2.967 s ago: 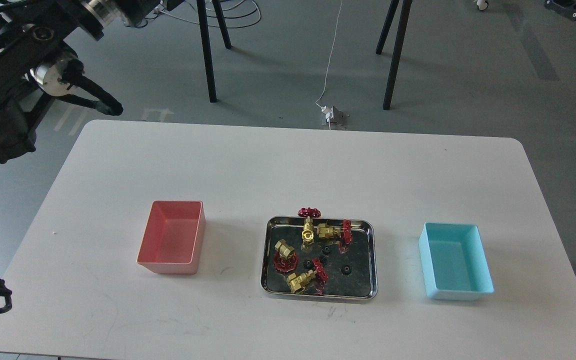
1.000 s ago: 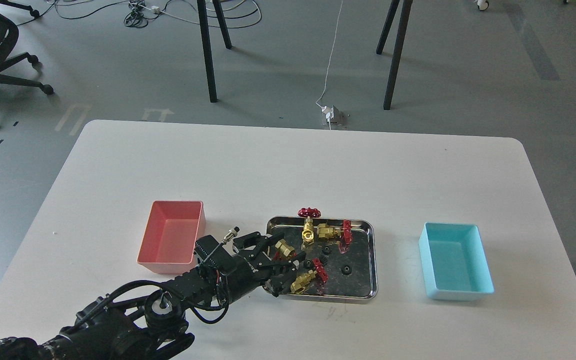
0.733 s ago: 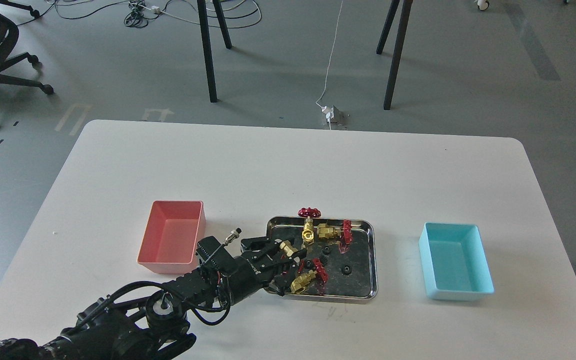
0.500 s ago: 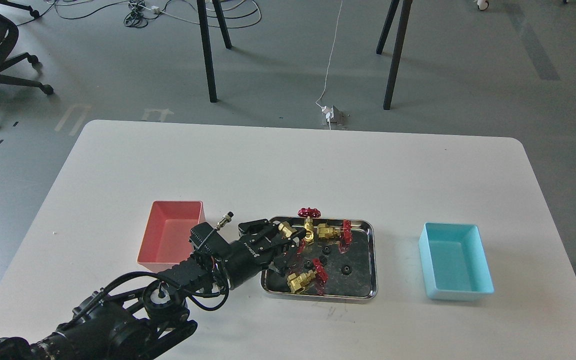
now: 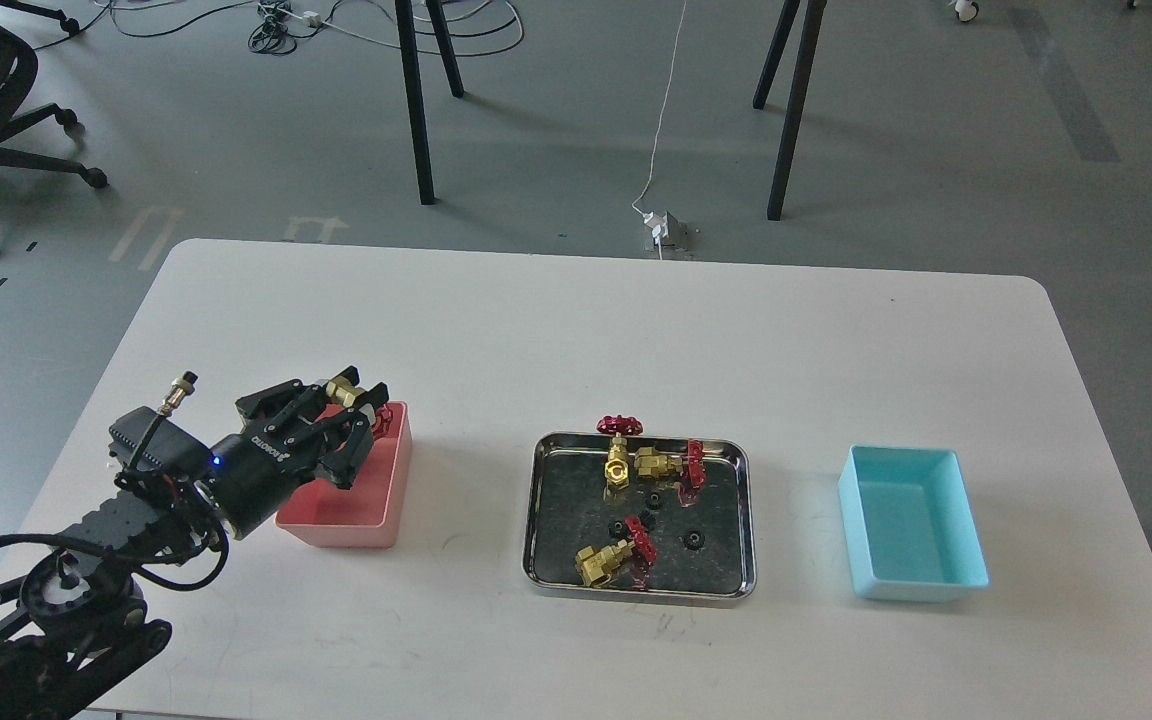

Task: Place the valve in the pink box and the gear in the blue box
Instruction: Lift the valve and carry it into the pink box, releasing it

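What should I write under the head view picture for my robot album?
Left gripper carries a brass valve over the pink box.

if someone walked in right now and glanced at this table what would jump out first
The left hand is what jumps out: it hangs over the far end of the pink box, shut on a valve whose red wheel shows at the fingers. Next is the steel tray at the table's middle, holding three more brass valves and small black gears. The blue box sits to the right with nothing in it.
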